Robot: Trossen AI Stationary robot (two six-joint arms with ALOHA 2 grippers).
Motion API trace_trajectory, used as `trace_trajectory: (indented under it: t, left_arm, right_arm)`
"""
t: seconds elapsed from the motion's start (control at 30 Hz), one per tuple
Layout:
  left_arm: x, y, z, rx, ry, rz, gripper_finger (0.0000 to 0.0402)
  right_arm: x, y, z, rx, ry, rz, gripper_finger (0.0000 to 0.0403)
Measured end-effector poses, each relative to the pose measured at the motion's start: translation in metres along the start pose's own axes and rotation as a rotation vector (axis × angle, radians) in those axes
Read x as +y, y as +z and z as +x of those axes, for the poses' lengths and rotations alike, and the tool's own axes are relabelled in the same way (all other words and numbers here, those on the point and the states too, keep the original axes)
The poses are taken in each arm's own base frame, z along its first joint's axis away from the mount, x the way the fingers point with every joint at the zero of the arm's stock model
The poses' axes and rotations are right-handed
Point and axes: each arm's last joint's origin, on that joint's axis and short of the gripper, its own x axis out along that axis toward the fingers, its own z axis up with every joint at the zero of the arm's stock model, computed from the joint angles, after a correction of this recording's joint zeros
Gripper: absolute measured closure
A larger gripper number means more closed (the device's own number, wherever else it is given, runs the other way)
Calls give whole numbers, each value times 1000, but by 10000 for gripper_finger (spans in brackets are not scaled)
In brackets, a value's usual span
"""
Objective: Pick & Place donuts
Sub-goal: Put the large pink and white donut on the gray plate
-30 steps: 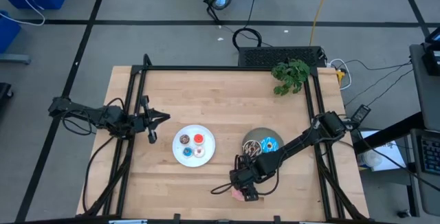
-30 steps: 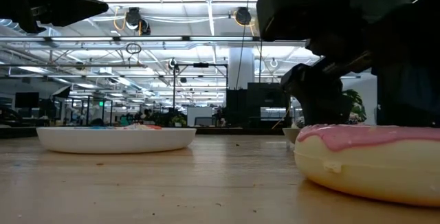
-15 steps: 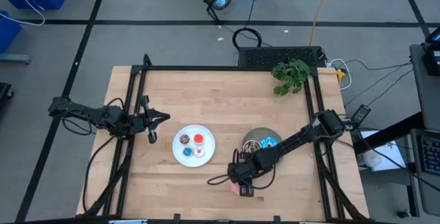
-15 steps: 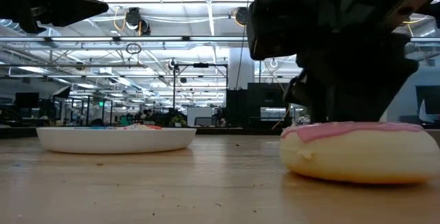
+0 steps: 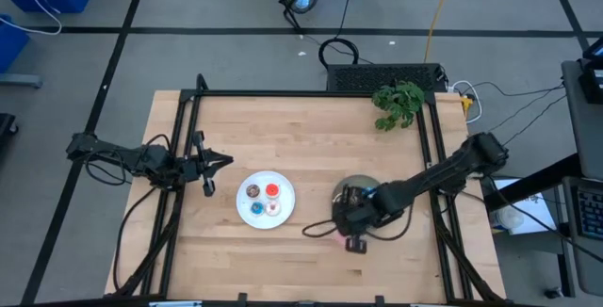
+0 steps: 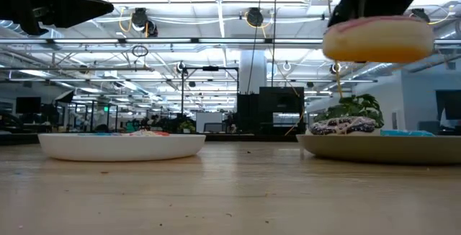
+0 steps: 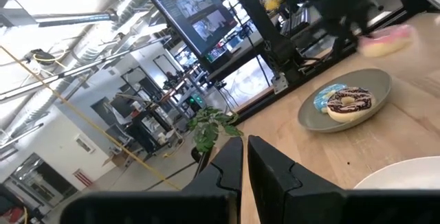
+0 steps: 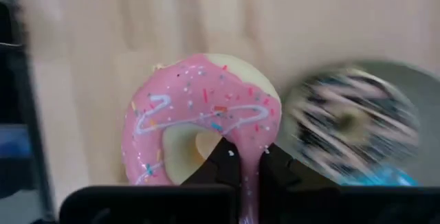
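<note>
My right gripper (image 8: 249, 154) is shut on the pink sprinkled donut (image 8: 199, 117), held above the table at the near edge of the grey plate (image 5: 350, 185). In the low view the donut (image 6: 378, 39) hangs high over that plate (image 6: 382, 148). A chocolate donut (image 7: 350, 104) and a blue donut (image 7: 326, 97) lie flat on the plate. Several tiny donuts lie on the white plate (image 5: 252, 215) at the table's middle. My left gripper (image 5: 229, 162) hovers shut over the table's left part, holding nothing. My right gripper pinches the pink donut's ring (image 8: 240, 131) on one side, with one finger (image 8: 221, 161) in the hole and the other (image 8: 278, 165) outside the rim. The fingers come from above, pointing down. The donut hangs about level, icing up, lifted clear of the table.
A green plant (image 5: 398, 100) stands at the far right corner. A black frame (image 5: 311, 93) runs round the table's edges. Bare wood lies in front of both plates, toward the near edge.
My right gripper has shut on the pink donut where it lay near the table's front edge. It has lifted the donut clear of the wood and carried it up and toward the far right, to the grey plate's near edge.
</note>
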Motion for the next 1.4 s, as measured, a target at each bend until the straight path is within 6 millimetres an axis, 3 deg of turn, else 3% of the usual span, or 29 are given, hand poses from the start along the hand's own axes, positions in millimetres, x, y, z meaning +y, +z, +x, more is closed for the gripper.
trace_trajectory:
  t: [0.1,0.23,0.53,0.77,0.97,1.2,1.4]
  left_arm:
    - [0,0,0,0,0,-1,371]
    - [0,0,0,0,0,-1,371]
    - [0,0,0,1,-1,2,371]
    - [0,0,0,1,0,3,371]
    - [0,0,0,2,0,5,371]
    - [0,0,0,2,-1,5,371]
    - [0,0,0,2,-1,3,371]
  right_arm:
    - [-10,-11,-10,67,-111,26,395]
    - [-16,-20,-4,176,-203,67,395]
    - [-32,-38,36,237,-217,82,395]
    - [-44,-47,48,268,-241,92,388]
    - [-45,-47,47,267,-240,75,330]
    - [-46,-47,34,239,-226,105,245]
    - [-47,-46,20,193,-200,117,205]
